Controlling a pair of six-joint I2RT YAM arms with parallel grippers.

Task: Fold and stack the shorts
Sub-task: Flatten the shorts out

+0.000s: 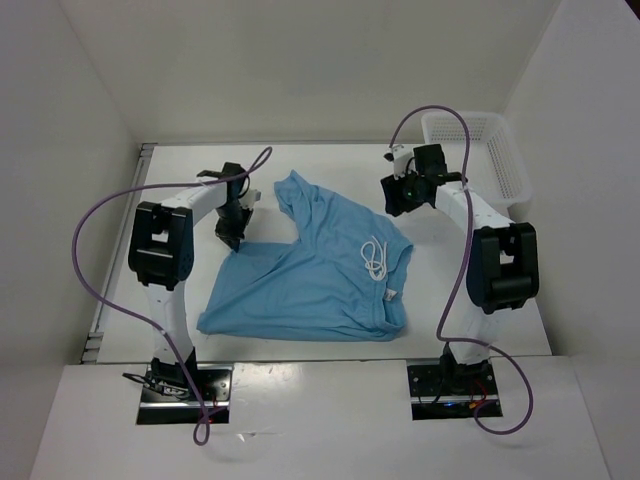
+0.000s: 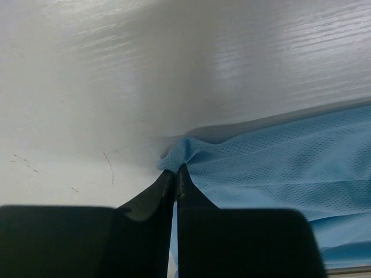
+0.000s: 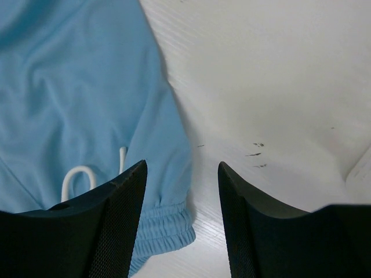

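The left arm bends in from the frame's left, its left gripper (image 2: 175, 175) low at the left edge of the shorts (image 1: 310, 278), jaws pinched tight on a corner of the blue fabric. The right gripper (image 3: 182, 174) hangs at the cloth's upper right, jaws apart over bare table (image 1: 330, 165), just beside the waistband (image 3: 165, 229). The shorts lie spread mid-frame. A white basket (image 1: 503, 172) stands in the upper right corner, and bare table borders the cloth above and to the right.

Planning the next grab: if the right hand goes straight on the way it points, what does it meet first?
Probably the edge of the shorts, with bare table right beside it; the height is hard to judge.
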